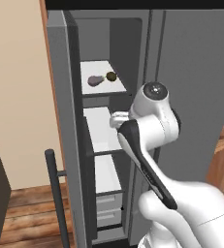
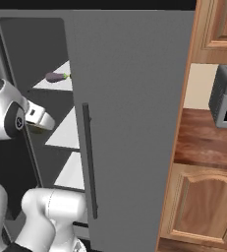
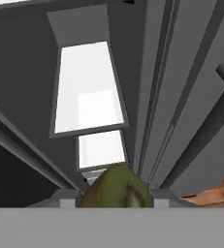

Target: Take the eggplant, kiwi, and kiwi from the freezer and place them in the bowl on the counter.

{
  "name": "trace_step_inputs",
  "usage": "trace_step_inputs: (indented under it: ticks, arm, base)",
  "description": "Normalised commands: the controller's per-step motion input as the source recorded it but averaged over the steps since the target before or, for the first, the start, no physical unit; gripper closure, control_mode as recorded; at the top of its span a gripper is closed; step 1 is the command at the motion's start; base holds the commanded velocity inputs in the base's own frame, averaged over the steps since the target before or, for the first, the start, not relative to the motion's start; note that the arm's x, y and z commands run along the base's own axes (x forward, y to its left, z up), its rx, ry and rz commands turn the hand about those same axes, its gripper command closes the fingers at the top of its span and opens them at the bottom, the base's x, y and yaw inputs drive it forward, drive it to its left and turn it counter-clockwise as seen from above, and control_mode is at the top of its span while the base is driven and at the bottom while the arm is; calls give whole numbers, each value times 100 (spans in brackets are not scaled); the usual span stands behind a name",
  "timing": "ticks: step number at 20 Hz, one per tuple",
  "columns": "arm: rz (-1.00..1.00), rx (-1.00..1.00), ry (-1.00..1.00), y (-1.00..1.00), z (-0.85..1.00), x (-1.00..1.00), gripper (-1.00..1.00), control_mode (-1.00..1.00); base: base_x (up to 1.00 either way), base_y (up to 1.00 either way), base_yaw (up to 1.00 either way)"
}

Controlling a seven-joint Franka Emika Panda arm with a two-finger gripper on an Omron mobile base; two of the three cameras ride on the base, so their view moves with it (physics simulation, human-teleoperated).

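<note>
In the hand view the gripper is closed on a kiwi at the bottom edge. The left base view shows the eggplant and the second kiwi side by side near the front edge of the freezer's top shelf. The right base view shows the counter beyond the closed door.

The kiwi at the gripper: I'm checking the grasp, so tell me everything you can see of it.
In the hand view, the kiwi is an olive-green to brown rounded fruit with a dull, slightly mottled skin and a small pale mark on its lower right. It sits at the bottom centre of the view, right at the gripper, where the fingertips would rise. Its lower part is cut off, and the finger contact is hidden. Behind it lie the freezer's white shelves.
</note>
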Motion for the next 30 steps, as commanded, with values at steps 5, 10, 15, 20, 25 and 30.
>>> trace_step_inputs:
  ticks: [5,10,15,20,25,30]
  arm:
    - [-8,6,7,-25,-13,-36,100,100]
    - [0,0,0,0,0,0,100,100]
    - [0,0,0,0,0,0,100,100]
    - [0,0,0,0,0,0,100,100]
    - [0,0,0,0,0,0,100,100]
    - [0,0,0,0,0,0,100,100]
  base:
    - [-45,-59,-15]
    - [-19,-100,-24]
    - [0,-100,-20]
    - [19,-100,-12]
    - [38,-100,-5]
    - [78,-100,0]
